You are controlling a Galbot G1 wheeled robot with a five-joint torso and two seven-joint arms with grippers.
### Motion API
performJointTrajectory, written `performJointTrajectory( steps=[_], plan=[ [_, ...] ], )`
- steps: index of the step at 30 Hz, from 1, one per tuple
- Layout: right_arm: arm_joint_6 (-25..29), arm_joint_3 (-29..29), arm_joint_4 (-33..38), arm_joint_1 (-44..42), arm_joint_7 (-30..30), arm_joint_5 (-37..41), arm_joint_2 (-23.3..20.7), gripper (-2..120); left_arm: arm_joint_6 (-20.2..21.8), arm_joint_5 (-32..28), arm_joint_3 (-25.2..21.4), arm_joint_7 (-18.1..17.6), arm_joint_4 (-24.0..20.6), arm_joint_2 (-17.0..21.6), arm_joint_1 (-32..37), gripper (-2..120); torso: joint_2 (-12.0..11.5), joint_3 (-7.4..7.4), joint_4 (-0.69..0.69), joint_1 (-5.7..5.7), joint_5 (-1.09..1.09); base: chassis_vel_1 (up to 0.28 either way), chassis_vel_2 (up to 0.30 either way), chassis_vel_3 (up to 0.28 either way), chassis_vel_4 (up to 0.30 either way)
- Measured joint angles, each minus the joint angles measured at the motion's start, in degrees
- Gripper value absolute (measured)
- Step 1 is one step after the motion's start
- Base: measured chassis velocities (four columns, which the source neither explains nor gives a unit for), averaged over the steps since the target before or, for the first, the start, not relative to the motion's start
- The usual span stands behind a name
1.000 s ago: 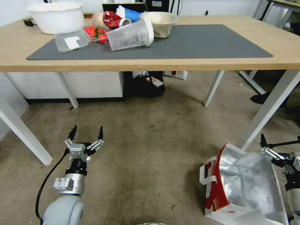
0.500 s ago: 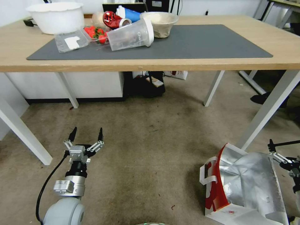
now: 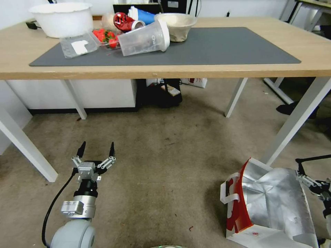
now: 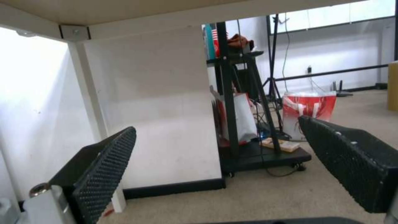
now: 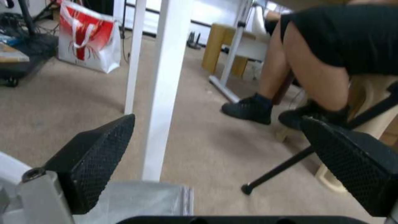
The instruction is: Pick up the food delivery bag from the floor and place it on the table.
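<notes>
The bag point(image 3: 272, 203) stands on the floor point(image 3: 165, 165) at near right, just in front of the table's near-right leg; its mouth gapes upward, showing crumpled silver lining; its red side with white strap handles faces left. The right gripper point(image 3: 315, 174) hangs at the bag's far-right edge, jaws spread wide and holding nothing; in the right wrist view its fingers point(image 5: 93, 160) frame the white table leg, with a strip of foil lining point(image 5: 141, 199) just below them. The left gripper point(image 3: 96, 150) hovers over bare carpet at near left, well apart from the bag, jaws likewise spread and empty; its wrist view looks under the table point(image 4: 124, 18) toward a white wall.

On the table point(image 3: 241, 69) lies a dark mat point(image 3: 224, 46); the clutter sits at its far-left end: a white bowl point(image 3: 62, 19); a clear tray of strawberries point(image 3: 105, 36); a clear plastic cup point(image 3: 144, 38) on its side; a beige bowl point(image 3: 176, 24); red and blue cups point(image 3: 132, 19) lying behind. What the two bowls hold cannot be told.
</notes>
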Motion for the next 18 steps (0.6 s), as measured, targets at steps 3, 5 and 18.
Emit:
performJointTrajectory(
  steps=[3, 5, 18],
  plan=[
    [-0.86, -0.25, -1.0, 0.23, -0.2, 1.18, -0.45, 100, -0.01, -0.02, -0.05, 0.13, 0.04, -0.06, 0.06, 98, 0.0, 0.0, 0.0, 0.0, 0.0, 0.0, 0.0, 0.0, 0.0],
    [-1.74, -0.53, -1.75, 0.52, -0.36, 1.86, -0.76, 100, 0.0, -0.08, -0.09, 0.19, 0.04, -0.05, -0.02, 98, 0.0, 0.0, 0.0, 0.0, 0.0, 0.0, 0.0, 0.0, 0.0],
    [-4.74, -1.94, -4.88, 2.41, -1.1, 1.17, -1.76, 100, 0.02, -0.25, -0.4, 0.21, 0.26, -0.42, -0.2, 98, 0.0, 0.0, 0.0, 0.0, 0.0, 0.0, 0.0, 0.0, 0.0]
  ],
)
